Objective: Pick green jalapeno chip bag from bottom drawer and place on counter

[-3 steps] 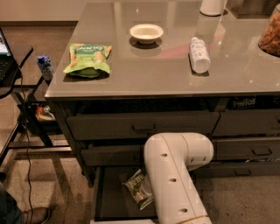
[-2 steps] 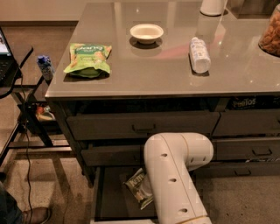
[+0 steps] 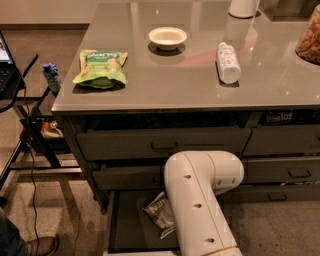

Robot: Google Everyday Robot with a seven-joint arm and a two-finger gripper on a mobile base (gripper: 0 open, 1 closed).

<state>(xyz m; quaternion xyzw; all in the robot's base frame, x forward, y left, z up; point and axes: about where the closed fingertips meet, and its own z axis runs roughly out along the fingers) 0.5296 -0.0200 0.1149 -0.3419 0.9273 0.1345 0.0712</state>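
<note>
The bottom drawer [image 3: 126,226] is pulled open below the counter [image 3: 175,82]. The olive-green jalapeno chip bag [image 3: 158,212] lies crumpled on the drawer's dark floor, its right part covered by my white arm [image 3: 199,200]. The arm bends at the elbow in front of the cabinet and reaches down toward the drawer. My gripper is hidden behind the arm, somewhere by the bag, so its contact with the bag does not show.
On the counter lie a light-green snack bag [image 3: 100,66], a white bowl [image 3: 167,37], a white bottle [image 3: 228,62] on its side, a white container [image 3: 243,7] and a snack jar [image 3: 309,39]. A side stand with a blue can [image 3: 51,76] and cables stands at left.
</note>
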